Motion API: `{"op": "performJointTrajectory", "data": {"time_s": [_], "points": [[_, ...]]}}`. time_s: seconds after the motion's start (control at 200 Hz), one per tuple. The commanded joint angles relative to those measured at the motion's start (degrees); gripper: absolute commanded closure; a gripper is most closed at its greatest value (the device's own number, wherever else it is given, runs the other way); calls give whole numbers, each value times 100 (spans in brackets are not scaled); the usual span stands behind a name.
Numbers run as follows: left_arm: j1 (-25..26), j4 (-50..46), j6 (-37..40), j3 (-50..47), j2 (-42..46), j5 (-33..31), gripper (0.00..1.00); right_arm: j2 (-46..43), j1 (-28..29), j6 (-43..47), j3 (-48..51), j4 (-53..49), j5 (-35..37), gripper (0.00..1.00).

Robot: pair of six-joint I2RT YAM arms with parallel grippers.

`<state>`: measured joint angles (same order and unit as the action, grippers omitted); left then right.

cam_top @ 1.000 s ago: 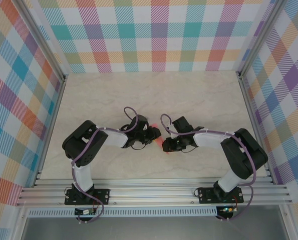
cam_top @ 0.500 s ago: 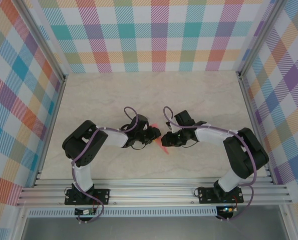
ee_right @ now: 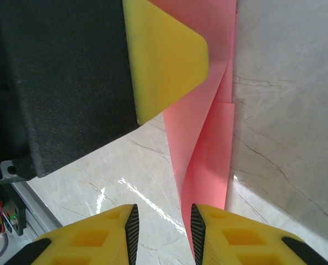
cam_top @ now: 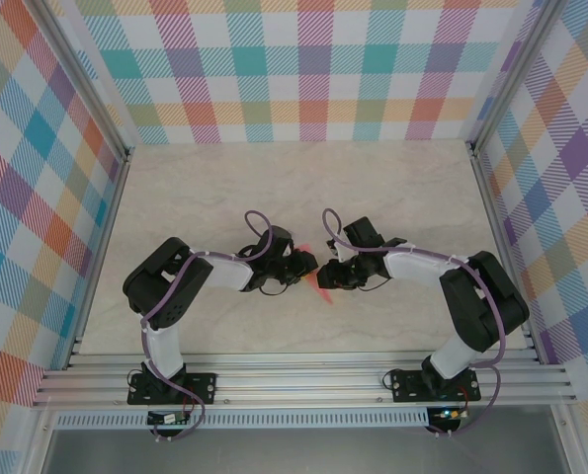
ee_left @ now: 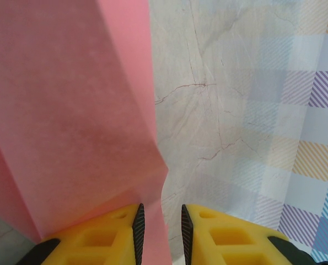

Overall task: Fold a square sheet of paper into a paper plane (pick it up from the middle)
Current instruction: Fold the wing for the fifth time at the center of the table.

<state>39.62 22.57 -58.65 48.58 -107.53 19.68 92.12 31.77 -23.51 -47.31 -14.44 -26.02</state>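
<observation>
Salmon-pink paper [cam_top: 322, 289], already creased into a narrow layered form, is found at the middle of the table [cam_top: 224, 188], between the two gripper tips, and appears lifted off the surface. In the left wrist view its folded layers are seen close to the lens. A strip of it passes between the fingers of the left gripper [ee_left: 159, 212], which are drawn to a narrow gap. A pinch on the paper is judged, though pad contact itself is not clearly resolved. In the right wrist view the lower end of the paper is seen running down between the fingers of the right gripper [ee_right: 161, 212], which are set moderately apart. The paper lies just beside one inner pad and is not clamped. One yellow finger [ee_right: 164, 61] of the left gripper is noted above, with the paper emerging from behind it. Compared with one second ago, the right wrist is found shifted away from the near rail [cam_top: 303, 380] and in toward the left gripper. Over the last half second almost no change is recorded, and the left arm is unmoved throughout. It is judged that the right gripper has been repositioned around the free end for a fresh hold, so a further crease is being prepared and the dart is not yet complete.
</observation>
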Motion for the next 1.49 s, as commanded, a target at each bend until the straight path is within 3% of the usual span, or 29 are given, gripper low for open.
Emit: {"op": "performJointTrajectory", "data": {"time_s": [0.0, 0.305, 0.605, 0.945, 1.015, 1.23, 1.49], "points": [[-37, -253, 100, 2, -93, -61, 73, -194, -65, -211, 40, 133, -189, 66], [-33, -227, 98, -47, -93, -59, 73, 121, -63, -176, -112, 50, -544, 66], [-33, -209, 87, -32, -106, -34, 73, 270, -66, -42, -204, -170, -124, 68], [-37, -226, 95, -25, -102, -29, 74, 672, -65, -101, -306, -16, -334, 77], [-33, -235, 91, -26, -102, -33, 74, 664, -61, -133, -234, 53, -352, 85], [-42, -262, 91, -33, -95, -26, 74, 634, -204, -265, 7, 263, -668, 94], [-55, -269, 91, -61, -102, -35, 74, 823, -426, -396, 378, 609, -1058, 93]]}}
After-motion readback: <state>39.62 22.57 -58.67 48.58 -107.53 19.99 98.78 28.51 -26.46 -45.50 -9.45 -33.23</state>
